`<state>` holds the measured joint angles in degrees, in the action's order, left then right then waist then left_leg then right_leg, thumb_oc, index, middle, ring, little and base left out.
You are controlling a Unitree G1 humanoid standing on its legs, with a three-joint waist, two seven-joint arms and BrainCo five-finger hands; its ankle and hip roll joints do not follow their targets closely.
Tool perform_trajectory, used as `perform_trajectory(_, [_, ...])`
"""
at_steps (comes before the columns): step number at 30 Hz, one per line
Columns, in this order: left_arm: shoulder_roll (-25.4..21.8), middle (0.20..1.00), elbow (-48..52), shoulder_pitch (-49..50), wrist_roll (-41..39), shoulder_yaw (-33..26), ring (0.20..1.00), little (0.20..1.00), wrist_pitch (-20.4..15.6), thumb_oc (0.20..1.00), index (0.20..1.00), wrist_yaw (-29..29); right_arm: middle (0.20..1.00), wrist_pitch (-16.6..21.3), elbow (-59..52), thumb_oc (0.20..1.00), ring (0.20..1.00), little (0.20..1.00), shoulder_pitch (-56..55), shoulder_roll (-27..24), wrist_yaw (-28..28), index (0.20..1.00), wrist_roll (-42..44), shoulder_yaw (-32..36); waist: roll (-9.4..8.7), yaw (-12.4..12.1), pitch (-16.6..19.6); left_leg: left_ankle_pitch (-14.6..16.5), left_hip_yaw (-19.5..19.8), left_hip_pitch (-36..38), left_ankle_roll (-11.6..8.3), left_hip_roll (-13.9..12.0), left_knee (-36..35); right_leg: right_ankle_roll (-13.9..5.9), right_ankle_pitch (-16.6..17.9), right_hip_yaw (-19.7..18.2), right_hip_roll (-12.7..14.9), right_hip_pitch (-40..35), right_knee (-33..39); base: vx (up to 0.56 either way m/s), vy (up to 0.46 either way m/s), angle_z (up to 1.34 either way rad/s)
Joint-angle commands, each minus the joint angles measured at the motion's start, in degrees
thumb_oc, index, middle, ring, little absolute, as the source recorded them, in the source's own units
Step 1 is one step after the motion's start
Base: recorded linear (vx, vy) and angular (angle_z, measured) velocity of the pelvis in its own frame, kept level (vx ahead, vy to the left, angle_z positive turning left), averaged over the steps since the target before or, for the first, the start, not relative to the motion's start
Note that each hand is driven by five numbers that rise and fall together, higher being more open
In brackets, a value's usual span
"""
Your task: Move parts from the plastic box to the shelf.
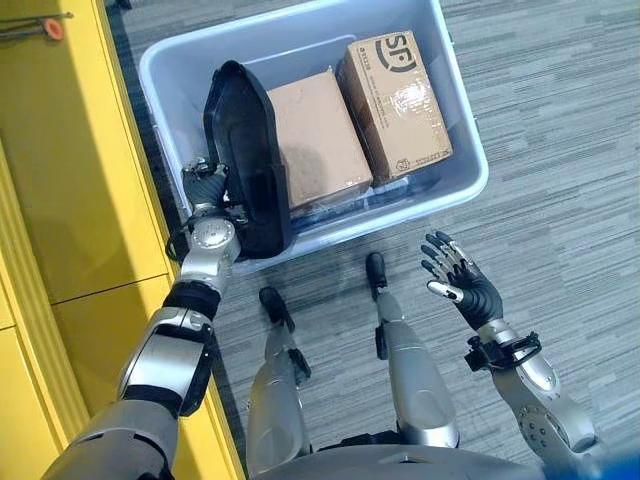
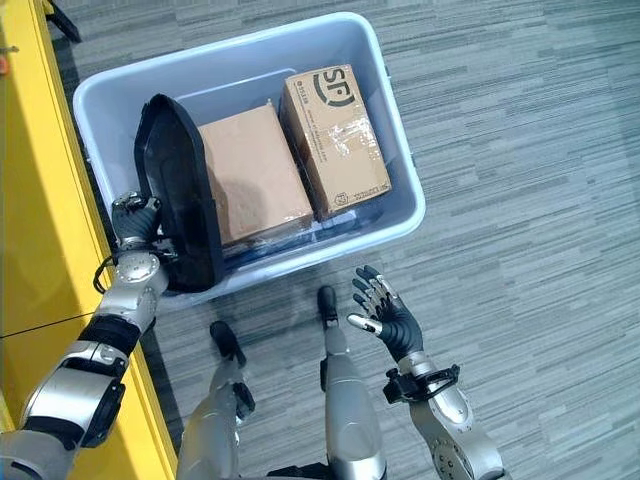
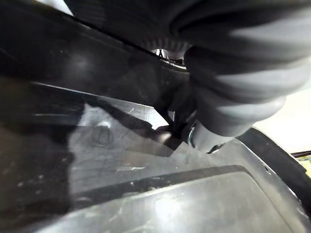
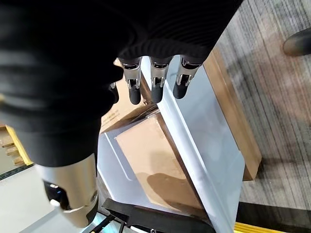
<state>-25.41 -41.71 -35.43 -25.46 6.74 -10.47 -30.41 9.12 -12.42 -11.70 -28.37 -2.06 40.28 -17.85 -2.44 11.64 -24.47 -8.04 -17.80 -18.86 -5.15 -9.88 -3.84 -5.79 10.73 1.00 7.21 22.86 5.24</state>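
Black part [image 1: 245,160] in left hand [image 1: 208,186]

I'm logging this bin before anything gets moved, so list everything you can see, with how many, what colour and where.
Plastic box: one, pale blue-grey, on a brown base beside the yellow shelf.
Black part: one, black, long moulded shell, standing along the box's left side, its near end over the rim.
Cardboard boxes: two, brown, side by side in the plastic box; plain one in the middle, taped printed one on the right.
Shelf: one, yellow, along the left.
Floor: grey striped.
Left hand: at the black part's near end, fingers hidden.
Right hand: open, over the floor near the box.
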Motion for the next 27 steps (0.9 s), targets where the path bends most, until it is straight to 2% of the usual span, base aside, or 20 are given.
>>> perform_trajectory(1, [-3.5,0.2,0.1,0.7,2.3,-3.9,0.2,0.2,-3.7,0.2,0.2,-2.8,1.0,1.3,-1.7,1.0,1.0,1.0,-3.0,-1.2,-0.5,1.0,0.6,3.1,-1.94,0.3,3.1,2.7,4.5,-1.1,-3.57,-2.5,7.0,-4.03,-4.9,0.0,4.0,-0.8,-6.1,0.02,0.015,0.07])
perform_trajectory(2, [-3.2,0.2,3.6,2.9,3.1,-4.5,0.2,0.2,-4.2,0.2,0.2,-2.9,1.0,1.1,-1.5,1.0,1.0,1.0,-2.9,-1.2,-0.5,1.0,0.4,3.5,-1.7,0.0,3.5,2.7,4.5,-0.5,-3.51,-2.4,6.9,-4.01,-5.1,0.1,4.1,-1.4,-6.0,0.01,0.02,0.06])
perform_trajectory(10, [-2.9,0.2,13.5,8.3,6.3,-6.0,0.2,0.2,-4.8,0.2,0.2,-2.4,1.0,0.3,-0.7,1.0,1.0,1.0,-2.4,-0.9,-0.8,1.0,0.4,4.4,-1.01,-0.8,4.8,3.1,4.9,0.9,-3.39,-2.4,6.8,-3.87,-5.8,0.3,4.5,-3.0,-6.1,0.01,0.007,0.07])
perform_trajectory(15, [-2.0,0.2,25.6,15.9,9.2,-7.6,0.2,0.2,-5.9,0.2,0.2,0.8,1.0,-0.9,0.2,1.0,1.0,1.0,-2.5,-0.5,-1.8,1.0,0.2,6.2,-0.01,-1.9,6.4,3.5,5.2,3.4,-3.23,-2.4,6.5,-3.69,-6.9,0.4,4.6,-5.3,-6.4,0.03,0.007,0.05])
perform_trajectory(17, [-1.7,0.2,26.4,16.9,9.0,-7.9,0.2,0.2,-6.0,0.2,0.2,1.2,1.0,-1.1,0.3,1.0,1.0,1.0,-2.6,-0.4,-2.0,1.0,0.2,6.3,0.08,-2.0,6.5,3.5,5.2,3.9,-3.2,-2.4,6.4,-3.68,-7.0,0.5,4.6,-5.7,-6.5,-0.03,-0.008,0.01])
perform_trajectory(18, [-1.6,0.2,29.3,19.1,9.6,-8.4,0.2,0.2,-6.1,0.2,0.2,2.8,1.0,-1.5,0.4,1.0,1.0,1.0,-2.7,-0.3,-2.5,1.0,0.0,7.1,0.25,-2.3,6.9,2.3,5.2,4.0,-2.74,-2.5,6.2,-3.34,-6.3,0.5,4.7,-5.8,-6.6,-0.05,-0.014,0.04])
perform_trajectory(20, [-1.5,0.2,32.0,22.5,8.7,-9.0,0.2,0.2,-6.5,0.2,0.2,5.3,1.0,-1.9,0.6,1.0,1.0,1.0,-3.2,-0.3,-2.8,1.0,-0.2,7.9,0.78,-2.6,7.5,2.5,5.3,5.2,-2.7,-2.5,6.0,-3.29,-6.9,0.7,4.7,-6.6,-7.1,0.0,-0.006,0.03])
perform_trajectory(22, [-1.3,0.2,35.0,27.4,6.2,-10.2,0.2,0.2,-6.7,0.2,0.2,9.0,1.0,-2.6,1.1,1.0,1.0,1.0,-3.7,0.0,-3.7,1.0,-0.5,8.8,1.61,-3.2,8.4,2.5,5.6,7.4,-2.72,-2.8,5.3,-3.04,-8.4,0.9,4.4,-8.1,-8.6,0.05,-0.031,0.04])
perform_trajectory(24, [-0.6,0.2,38.9,34.3,3.6,-11.6,0.2,0.2,-6.2,0.2,0.2,13.4,1.0,-3.4,2.1,1.0,1.0,1.0,-3.2,0.5,-4.3,1.0,-0.9,9.7,2.84,-4.3,9.3,2.3,6.6,10.1,-2.66,-3.8,5.0,-2.4,-11.7,1.5,3.2,-10.0,-12.4,0.04,-0.089,0.13])
perform_trajectory(27, [0.5,0.2,40.9,39.2,1.8,-12.9,0.2,0.2,-5.6,0.2,0.2,15.9,1.0,-4.2,2.6,1.0,1.0,1.0,-2.6,0.6,-4.8,1.0,-1.5,9.8,3.62,-5.4,9.8,2.1,7.5,12.3,-2.42,-4.5,5.1,-1.5,-14.6,2.0,2.1,-11.1,-16.1,0.0,-0.093,0.13])
